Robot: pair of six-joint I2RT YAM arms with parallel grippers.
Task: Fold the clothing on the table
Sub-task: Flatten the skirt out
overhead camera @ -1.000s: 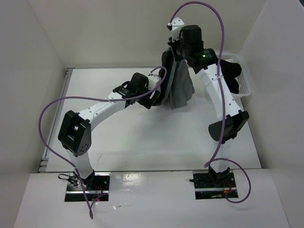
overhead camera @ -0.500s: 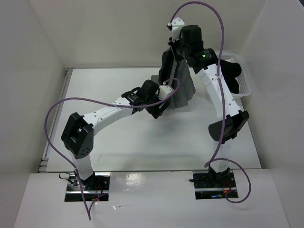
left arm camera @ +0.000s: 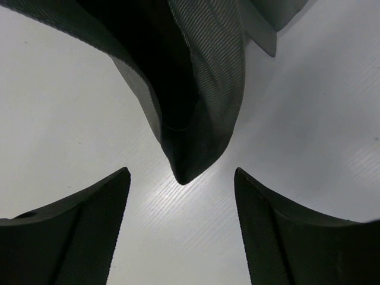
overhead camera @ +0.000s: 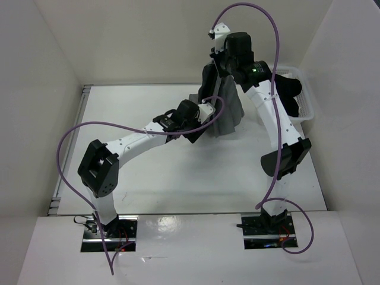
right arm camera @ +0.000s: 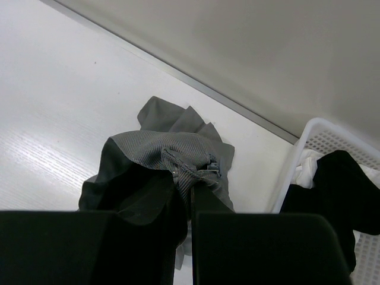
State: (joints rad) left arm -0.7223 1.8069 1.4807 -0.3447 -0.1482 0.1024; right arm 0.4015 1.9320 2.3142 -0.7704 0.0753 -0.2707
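The clothing, a grey pleated skirt (overhead camera: 229, 111), hangs over the back of the white table (overhead camera: 148, 172), its lower folds resting on the surface. My right gripper (overhead camera: 220, 73) is shut on the bunched waistband (right arm camera: 189, 165), with the fabric (right arm camera: 155, 151) draping below the gripper (right arm camera: 191, 191). My left gripper (overhead camera: 200, 128) sits low at the skirt's lower left edge. In the left wrist view this gripper (left arm camera: 181, 174) is open, and a hanging corner of the skirt (left arm camera: 202, 107) points down just ahead of the gap between its fingers (left arm camera: 89, 219).
A white slatted basket (overhead camera: 306, 110) stands at the back right beside the right arm, holding a black garment (overhead camera: 291, 90) and something white; the right wrist view shows the basket (right arm camera: 309, 133) and garment (right arm camera: 332, 184) too. White walls close in the table's far side.
My left arm has swung right and forward, up to the skirt's lower edge; most of that came early, then it settled. The right arm and lifted skirt stay put.
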